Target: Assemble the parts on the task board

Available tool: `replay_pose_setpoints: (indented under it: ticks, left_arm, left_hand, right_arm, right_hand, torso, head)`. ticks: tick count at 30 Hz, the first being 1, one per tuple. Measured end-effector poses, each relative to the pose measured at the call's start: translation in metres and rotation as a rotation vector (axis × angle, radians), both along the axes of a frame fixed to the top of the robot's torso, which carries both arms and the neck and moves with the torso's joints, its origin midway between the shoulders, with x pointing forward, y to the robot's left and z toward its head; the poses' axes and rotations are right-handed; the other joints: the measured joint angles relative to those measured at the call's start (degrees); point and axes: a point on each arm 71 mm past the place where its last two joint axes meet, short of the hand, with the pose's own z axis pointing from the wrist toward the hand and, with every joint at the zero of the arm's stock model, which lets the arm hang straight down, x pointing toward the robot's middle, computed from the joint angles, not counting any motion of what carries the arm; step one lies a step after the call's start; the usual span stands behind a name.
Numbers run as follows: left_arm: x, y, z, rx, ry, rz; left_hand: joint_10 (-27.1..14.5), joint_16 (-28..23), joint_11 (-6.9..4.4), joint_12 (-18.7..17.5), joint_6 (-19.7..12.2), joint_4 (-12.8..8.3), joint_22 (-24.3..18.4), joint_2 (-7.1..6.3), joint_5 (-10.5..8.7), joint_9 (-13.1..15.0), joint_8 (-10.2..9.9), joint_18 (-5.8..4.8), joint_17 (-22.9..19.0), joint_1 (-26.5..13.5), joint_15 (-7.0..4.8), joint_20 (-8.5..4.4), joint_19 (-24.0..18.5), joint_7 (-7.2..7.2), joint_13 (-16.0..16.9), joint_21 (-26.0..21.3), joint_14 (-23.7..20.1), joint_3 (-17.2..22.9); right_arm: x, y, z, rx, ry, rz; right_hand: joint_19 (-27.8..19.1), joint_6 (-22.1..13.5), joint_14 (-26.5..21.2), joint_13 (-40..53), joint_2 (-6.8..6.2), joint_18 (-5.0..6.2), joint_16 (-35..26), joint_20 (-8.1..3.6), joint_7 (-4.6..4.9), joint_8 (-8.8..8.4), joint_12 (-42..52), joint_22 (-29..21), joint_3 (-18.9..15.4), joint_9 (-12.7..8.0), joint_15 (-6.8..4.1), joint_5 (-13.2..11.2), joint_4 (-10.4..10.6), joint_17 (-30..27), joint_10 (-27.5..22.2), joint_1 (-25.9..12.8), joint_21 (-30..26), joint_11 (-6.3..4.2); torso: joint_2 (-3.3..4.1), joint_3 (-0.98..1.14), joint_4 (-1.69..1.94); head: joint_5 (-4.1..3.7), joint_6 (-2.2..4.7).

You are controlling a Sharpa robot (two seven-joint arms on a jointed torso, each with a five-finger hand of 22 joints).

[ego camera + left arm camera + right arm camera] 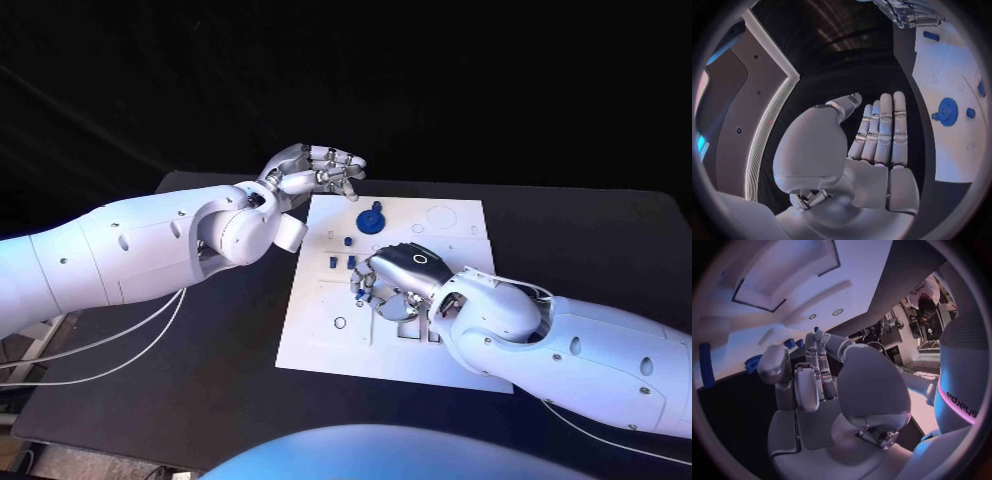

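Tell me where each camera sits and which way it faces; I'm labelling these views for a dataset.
Head view: on the robot's head, looking down at the black table and white task board; both white arms show, left hand past the board's far edge, right hand over it.
Left wrist view: behind the left hand, fingers straight, board alongside.
Right wrist view: behind the right hand, facing the board.
Shared: head and left wrist views both show the blue gear.
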Motion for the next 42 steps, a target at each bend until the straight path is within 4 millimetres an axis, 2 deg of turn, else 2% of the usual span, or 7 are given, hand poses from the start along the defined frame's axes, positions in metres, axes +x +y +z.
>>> replay_pose_setpoints:
  ticks: [18,42]
  left_arm:
    - [0.000,0.000,0.000,0.000,0.001,-0.002]
    - [0.000,0.000,0.000,0.002,0.006,-0.004]
  left_hand:
    - [-0.13,0.00,0.13,0.00,0.00,-0.16,-0.06,0.00,0.00,0.00,0.00,0.00,0.01,0.00,0.00,0.00,0.00,0.00,0.00,0.00,0.00,-0.17]
    - [-0.20,0.00,0.20,0.00,0.00,-0.16,-0.09,0.00,0.00,0.00,0.00,0.00,0.01,0.00,0.00,0.00,0.00,0.00,0.01,0.01,0.00,-0.16]
  right_arm:
    - [0.003,-0.002,-0.010,-0.025,0.016,-0.008]
    - [0.003,-0.002,-0.013,-0.041,0.028,-0.003]
  right_hand:
    - [0.00,-0.17,0.00,-0.03,-0.01,0.00,0.00,0.00,-0.08,-0.31,0.00,0.00,-0.01,0.04,0.00,-0.11,-0.01,-0.10,-0.01,0.01,-0.35,0.02]
    - [0.00,-0.30,0.00,0.04,-0.07,0.00,0.00,0.00,-0.05,-0.11,0.00,-0.07,-0.18,0.07,0.00,0.05,0.15,-0.10,-0.13,-0.54,-0.35,-0.10]
  torso:
    - [-0.03,-0.01,-0.08]
    - [-0.07,0.02,-0.10]
  head:
    - [0.31,-0.69]
    - [0.50,-1.00]
